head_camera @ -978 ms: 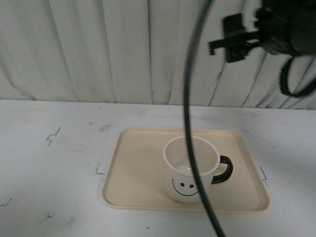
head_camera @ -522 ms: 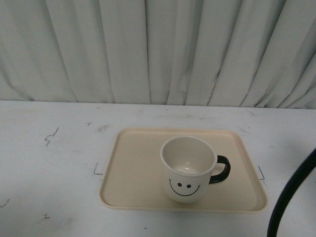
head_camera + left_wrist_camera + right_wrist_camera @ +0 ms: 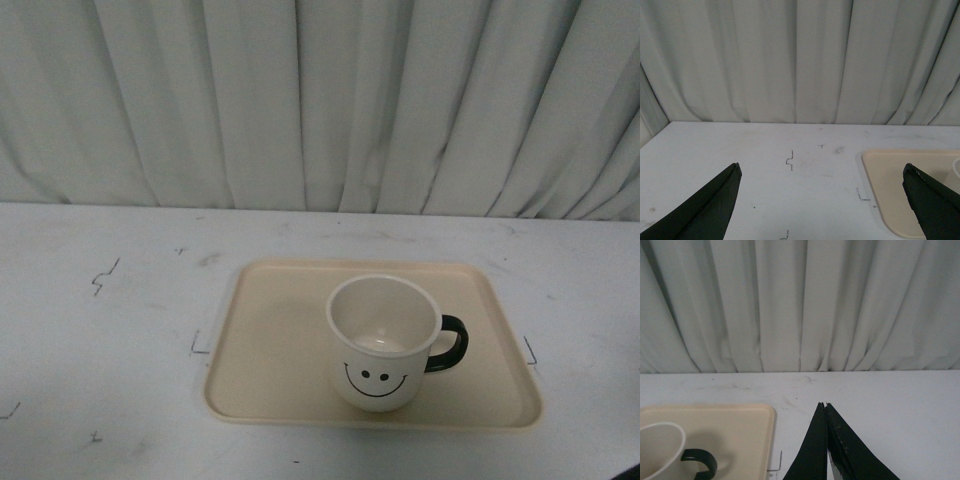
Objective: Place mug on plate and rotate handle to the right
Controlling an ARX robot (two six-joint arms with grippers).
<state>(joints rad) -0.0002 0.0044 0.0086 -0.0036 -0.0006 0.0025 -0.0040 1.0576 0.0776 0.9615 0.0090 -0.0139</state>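
Note:
The cream-white mug (image 3: 383,345) stands upright on the beige plate (image 3: 280,340), right of its middle, smiley face toward the camera. Its black handle (image 3: 449,344) points right. In the right wrist view the mug (image 3: 657,452) and handle (image 3: 701,461) show on the plate (image 3: 735,430). My right gripper (image 3: 824,404) is shut and empty, over bare table to the right of the plate. My left gripper (image 3: 822,167) is open and empty, over bare table left of the plate (image 3: 900,185). Neither gripper shows in the front view.
The white table (image 3: 100,330) carries small black corner marks (image 3: 197,349). A pleated white curtain (image 3: 320,100) hangs behind the table's far edge.
The right arm and its black cable, which crossed in front of the mug a second ago, have left the front view. The mug and plate stand as before.

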